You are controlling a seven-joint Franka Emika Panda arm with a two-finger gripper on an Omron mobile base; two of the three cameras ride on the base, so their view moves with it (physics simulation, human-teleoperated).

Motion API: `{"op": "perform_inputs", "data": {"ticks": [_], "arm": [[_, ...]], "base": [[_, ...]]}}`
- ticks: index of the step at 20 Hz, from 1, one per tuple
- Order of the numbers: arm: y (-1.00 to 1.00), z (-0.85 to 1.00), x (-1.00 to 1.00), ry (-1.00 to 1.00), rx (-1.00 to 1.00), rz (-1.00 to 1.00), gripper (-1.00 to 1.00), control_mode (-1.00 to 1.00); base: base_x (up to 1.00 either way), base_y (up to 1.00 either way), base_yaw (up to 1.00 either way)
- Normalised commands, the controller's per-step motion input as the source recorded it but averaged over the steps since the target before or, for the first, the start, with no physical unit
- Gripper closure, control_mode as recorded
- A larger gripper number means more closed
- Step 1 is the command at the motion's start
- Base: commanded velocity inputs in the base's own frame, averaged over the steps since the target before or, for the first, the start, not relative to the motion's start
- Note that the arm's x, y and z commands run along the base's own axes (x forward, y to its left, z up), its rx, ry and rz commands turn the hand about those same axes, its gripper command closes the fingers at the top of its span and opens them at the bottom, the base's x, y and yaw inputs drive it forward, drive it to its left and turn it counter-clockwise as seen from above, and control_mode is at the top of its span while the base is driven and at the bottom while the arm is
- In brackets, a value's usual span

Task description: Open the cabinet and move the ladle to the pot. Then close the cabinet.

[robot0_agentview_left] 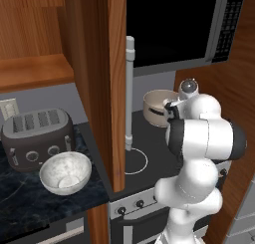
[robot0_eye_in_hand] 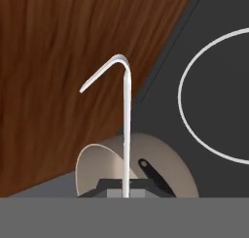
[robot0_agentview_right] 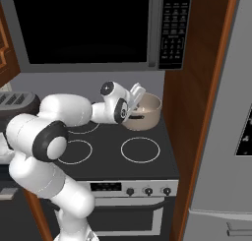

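Note:
The cabinet door (robot0_agentview_left: 99, 63) stands swung open, edge-on, with its long silver bar handle (robot0_agentview_left: 129, 88) facing the stove. The beige pot (robot0_agentview_right: 147, 111) sits at the back of the cooktop, also seen as the pot (robot0_agentview_left: 155, 101) behind my arm. My gripper (robot0_agentview_right: 136, 98) hovers at the pot's rim, shut on the ladle. In the hand view the ladle (robot0_eye_in_hand: 127, 125) rises as a thin pale rod from between the finger tips and ends in a bent hook. The pot (robot0_eye_in_hand: 170, 161) lies just under it. The ladle's rounded end is hidden.
A dark toaster (robot0_agentview_left: 37, 136) and a white speckled bowl (robot0_agentview_left: 65, 172) sit on the dark counter left of the open door. A black microwave (robot0_agentview_right: 88, 28) hangs over the stove (robot0_agentview_right: 140, 149). A wooden panel (robot0_agentview_right: 197, 112) and the fridge (robot0_agentview_right: 231, 136) close off the right.

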Motion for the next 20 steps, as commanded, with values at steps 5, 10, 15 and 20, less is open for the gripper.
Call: {"op": "perform_inputs", "data": {"ticks": [5, 10, 15, 20], "arm": [[0.00, -0.19, 0.33, 0.02, 0.00, 0.00, 1.00, -1.00], [0.00, -0.23, 0.37, 0.00, 0.00, 0.00, 1.00, -1.00], [0.00, -0.19, 0.34, 0.00, 0.00, 0.00, 1.00, -1.00], [0.00, -0.19, 0.34, 0.00, 0.00, 0.00, 1.00, -1.00]], "base": [[0.00, 0.00, 0.00], [0.00, 0.00, 0.00], [0.00, 0.00, 0.00], [0.00, 0.00, 0.00]]}}
